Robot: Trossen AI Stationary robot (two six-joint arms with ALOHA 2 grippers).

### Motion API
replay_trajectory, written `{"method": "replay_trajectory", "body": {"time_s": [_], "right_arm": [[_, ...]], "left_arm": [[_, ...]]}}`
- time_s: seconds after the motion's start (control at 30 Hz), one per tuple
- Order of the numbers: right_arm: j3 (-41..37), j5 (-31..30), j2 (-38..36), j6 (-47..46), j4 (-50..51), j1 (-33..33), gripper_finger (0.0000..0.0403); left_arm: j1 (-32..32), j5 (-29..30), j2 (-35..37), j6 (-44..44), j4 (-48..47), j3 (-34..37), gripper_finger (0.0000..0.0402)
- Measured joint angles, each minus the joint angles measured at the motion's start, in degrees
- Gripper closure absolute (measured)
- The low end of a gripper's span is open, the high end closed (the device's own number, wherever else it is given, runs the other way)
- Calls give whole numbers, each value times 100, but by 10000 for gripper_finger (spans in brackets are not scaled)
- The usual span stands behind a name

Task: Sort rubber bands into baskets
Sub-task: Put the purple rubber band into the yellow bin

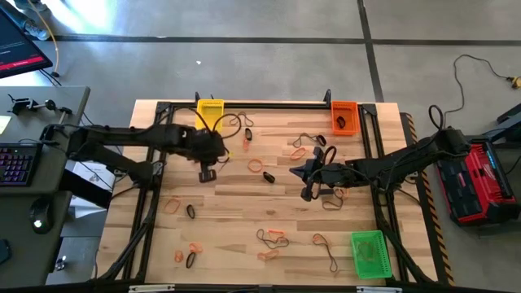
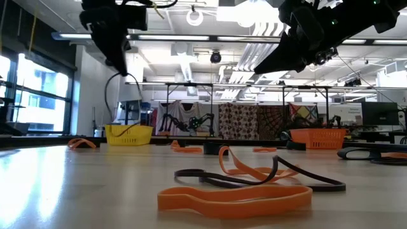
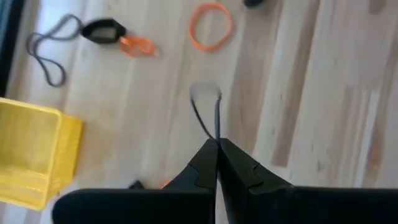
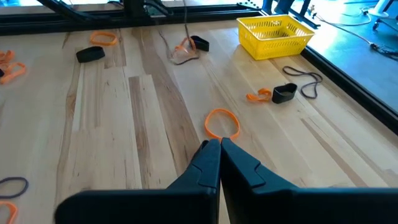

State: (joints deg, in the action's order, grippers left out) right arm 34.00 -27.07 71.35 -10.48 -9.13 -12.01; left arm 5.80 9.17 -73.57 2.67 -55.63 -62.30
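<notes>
My left gripper (image 1: 208,172) hangs above the table near the yellow basket (image 1: 211,111), shut on a thin dark rubber band (image 3: 205,106). My right gripper (image 1: 297,172) is shut at mid-table with nothing in it. An orange band (image 4: 222,122) lies on the wood just beyond its fingertips (image 4: 219,144). The orange basket (image 1: 344,117) stands at the far right and the green basket (image 1: 368,253) at the near right. Orange, black and tan bands lie scattered over the tabletop. My left gripper pinches the thin dark band's upper end (image 3: 215,138) between its two fingertips, coming from above and pointing steeply down. The band hangs slack below the fingers as a long narrow loop (image 2: 117,102), lifted clear of the table.
A grey loop (image 3: 46,53), a black band (image 3: 102,29) and an orange band (image 3: 137,45) lie beside the yellow basket. A tangle of orange and black bands (image 2: 241,181) lies at the near edge. A black frame (image 1: 244,103) borders the table.
</notes>
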Motion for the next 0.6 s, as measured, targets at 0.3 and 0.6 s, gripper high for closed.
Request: {"method": "replay_trajectory", "body": {"time_s": [0.3,0.6], "right_arm": [[0,0,0,36,-55,0,403],[0,0,0,197,-243,0,403]], "left_arm": [[926,19,2,-576,366,2,401],[1945,28,2,-743,758,2,401]]}}
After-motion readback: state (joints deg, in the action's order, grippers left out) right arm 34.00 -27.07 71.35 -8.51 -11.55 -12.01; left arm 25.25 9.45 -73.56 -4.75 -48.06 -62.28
